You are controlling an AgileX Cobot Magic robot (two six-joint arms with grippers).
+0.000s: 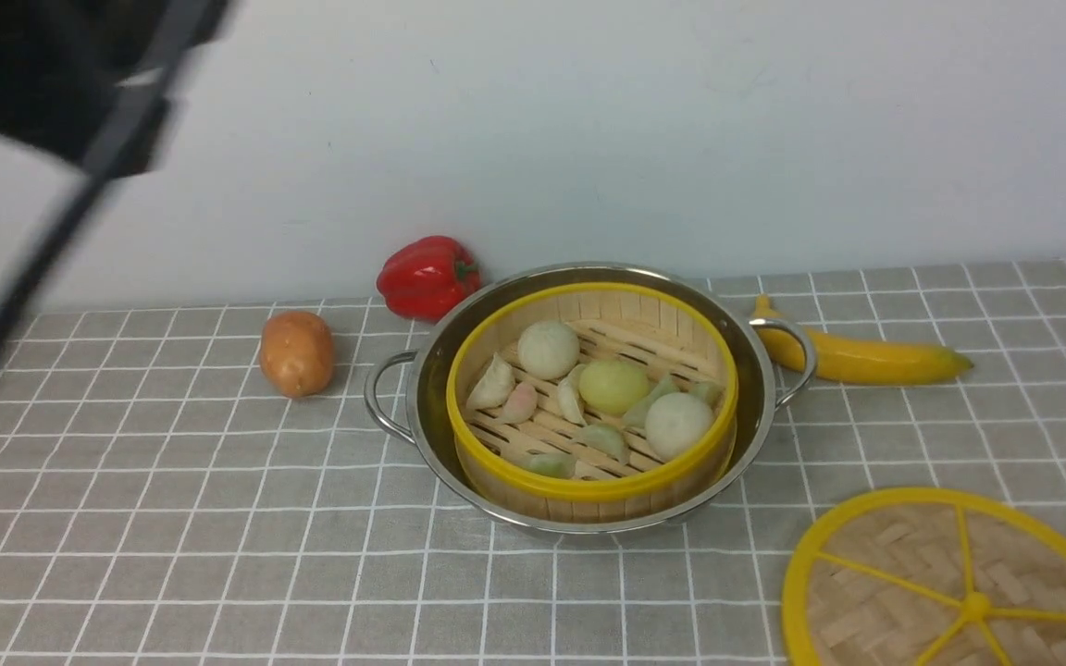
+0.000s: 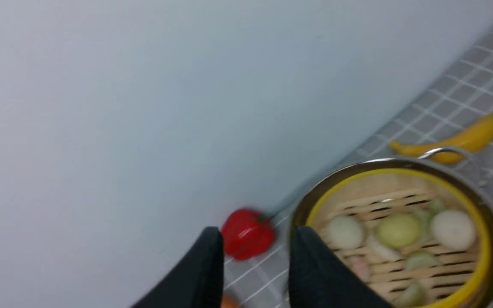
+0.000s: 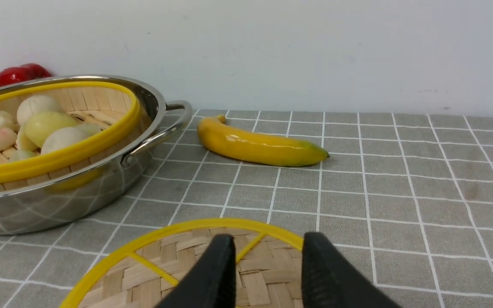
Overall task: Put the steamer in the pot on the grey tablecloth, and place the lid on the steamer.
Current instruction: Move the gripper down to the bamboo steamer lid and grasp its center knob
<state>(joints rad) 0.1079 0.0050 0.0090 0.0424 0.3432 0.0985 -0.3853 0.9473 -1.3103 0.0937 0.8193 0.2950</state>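
Backdrop: a plain pale wall (image 1: 588, 139) fills the upper half of the front view.
Surface: the grey tablecloth (image 1: 172, 481), gridded with thin white lines, covers the lower half.
Centre of frame: the pot (image 1: 428, 398) stands on the cloth, one of its looped handles (image 1: 380, 398) out to each side.
Inside it: the steamer (image 1: 593, 487) sits upright in the pot. A band of bare steel shows around it, and its yellow rim stands a little above the pot's edge on the near side.
Food: pale buns (image 1: 549, 349) and green dumplings (image 1: 603, 438) lie uncovered on the slatted floor.
Lower right of frame: the lid (image 1: 903, 573) lies flat on the cloth, apart from the pot and partly cut off by the frame edge.
Upper left of frame: the left arm (image 1: 43, 74) is a dark blur, with a cable (image 1: 15, 305) trailing down the left edge.
Left pincer: the left gripper (image 2: 256, 239) hangs above the cloth. Its black fingers (image 2: 203, 269) are parted with nothing between them.
Right pincer: the right gripper (image 3: 268, 239) is outside the front view. Its wrist camera shows the jaws parted over the lid, with a yellow spoke (image 3: 250, 246) visible in the gap. The tips do not touch the weave.
Bystanders: a red pepper (image 1: 427, 276) lies by the wall to the upper left of the pot. A potato (image 1: 296, 352) lies to the pot's left, and a banana (image 1: 866, 359) just beyond the right handle.
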